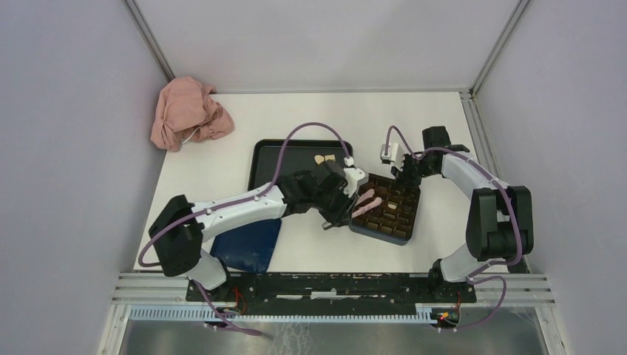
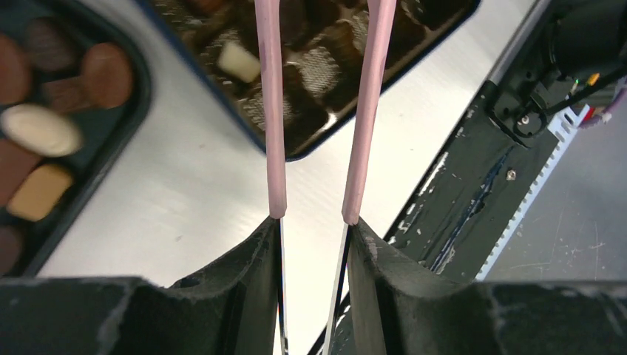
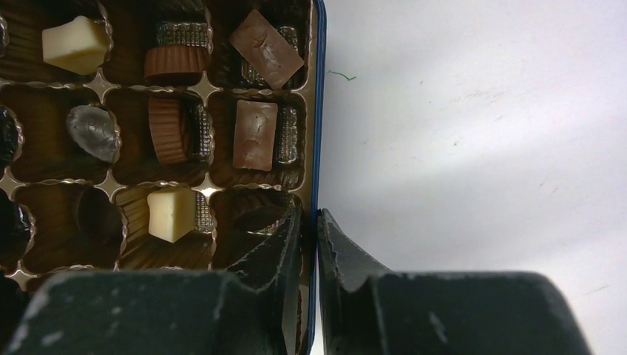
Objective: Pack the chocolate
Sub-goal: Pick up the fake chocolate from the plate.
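**Desk and enclosure: condition as found**

**Surface and room.** The desk [image 1: 444, 118] is white and smooth. The wrist views show a dull sheen and faint scuff marks on it. Plain pale grey walls [image 1: 66, 148] close it in on three sides, joined at the corners by slim metal posts [image 1: 151, 37].

**Left.** A pink cloth [image 1: 188, 115] lies crumpled at the far corner, soft and folded on itself. Near the left arm's base lies a flat dark blue panel [image 1: 248, 248] with rounded corners, partly under the arm.

**Centre.** A shallow black tray [image 1: 266, 159], rectangular with a raised rim, holds loose chocolate [image 2: 41, 129]. The pieces are smooth ovals, rounds and a square in dark brown, tan and cream.

The left claw [image 2: 314, 229] has rough black fingers and is clamped on the pink tongs [image 2: 273, 111]. The tongs' two slim arms stand apart and reach over the box's edge.

**Right.** The box [image 1: 377, 235] is square and dark blue, with a glossy, ribbed brown insert [image 3: 103, 85] forming a grid. More chocolate sits in its cells: cream blocks, ridged brown cups, flat brown bars and one silvery piece.

The right claw [image 3: 310, 222] straddles the box's thin blue wall at the far edge, one finger inside a cell and one outside. The fingers are nearly together. Whether they press the wall cannot be told.
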Tool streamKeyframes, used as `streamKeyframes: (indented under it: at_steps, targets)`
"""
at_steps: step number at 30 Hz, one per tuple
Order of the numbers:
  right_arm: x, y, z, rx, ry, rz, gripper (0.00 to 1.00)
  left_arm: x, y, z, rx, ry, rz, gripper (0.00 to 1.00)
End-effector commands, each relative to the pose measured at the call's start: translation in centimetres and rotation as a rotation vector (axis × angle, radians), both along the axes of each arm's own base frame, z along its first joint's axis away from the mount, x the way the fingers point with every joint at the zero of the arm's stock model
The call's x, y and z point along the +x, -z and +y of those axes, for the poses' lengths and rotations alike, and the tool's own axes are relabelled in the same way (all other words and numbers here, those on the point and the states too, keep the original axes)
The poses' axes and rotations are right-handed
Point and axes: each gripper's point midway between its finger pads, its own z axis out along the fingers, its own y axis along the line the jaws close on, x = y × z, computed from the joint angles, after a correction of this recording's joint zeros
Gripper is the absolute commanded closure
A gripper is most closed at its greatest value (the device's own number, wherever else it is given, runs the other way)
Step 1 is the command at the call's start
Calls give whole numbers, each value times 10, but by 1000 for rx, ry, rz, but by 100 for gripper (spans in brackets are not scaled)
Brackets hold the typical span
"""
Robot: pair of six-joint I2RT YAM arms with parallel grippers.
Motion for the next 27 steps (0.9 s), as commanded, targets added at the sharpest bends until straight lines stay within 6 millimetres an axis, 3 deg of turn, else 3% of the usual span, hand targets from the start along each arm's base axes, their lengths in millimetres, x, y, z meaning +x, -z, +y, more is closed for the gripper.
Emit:
streamKeyframes:
  at_steps: [1,9,17,27]
  targets:
    - [14,-8,-2,-4,19,-14,82,43,-31,34,-33,-134,-78,58]
    - [15,0,-8,-18,47,37,73,99,-24,96,12,-286,-22,58]
    - [18,-26,-12,17,68,-38,47,135,2,143,179,-387,33,58]
    - [16,-44,-8,57,49,-82,45,159,38,178,366,-442,102,60]
